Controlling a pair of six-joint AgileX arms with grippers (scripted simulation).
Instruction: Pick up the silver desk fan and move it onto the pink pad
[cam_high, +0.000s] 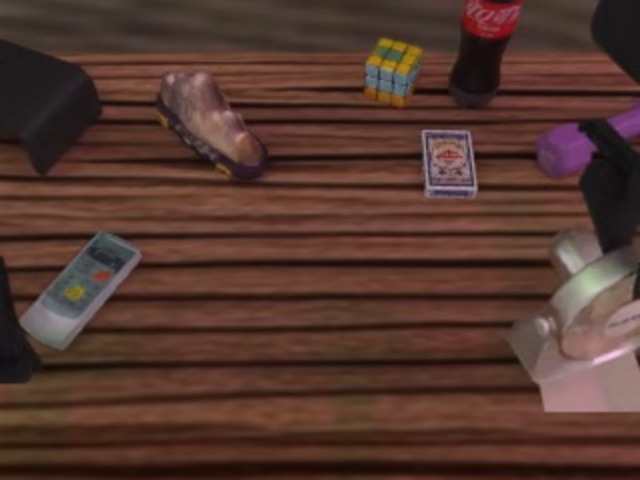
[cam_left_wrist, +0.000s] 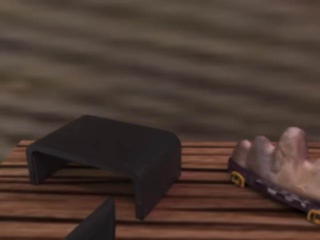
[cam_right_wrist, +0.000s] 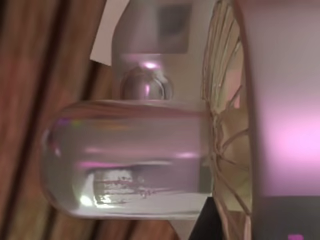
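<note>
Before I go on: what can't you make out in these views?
- Right pincer's fingers: top view, hidden behind the dark right arm above the silver desk fan; not seen in the right wrist view, which the fan fills.
- Pink pad: cut off by the top view's right edge, partly covered by the fan.
- Left pincer: parked at the table's left, fingers unseen.

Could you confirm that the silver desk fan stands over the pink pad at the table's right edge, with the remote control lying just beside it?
Not quite: the remote control lies near the table's left edge, far from the fan, as the top view shows. The rest holds: the silver desk fan stands over the pink pad at the right edge, with the right end effector above it.
</note>
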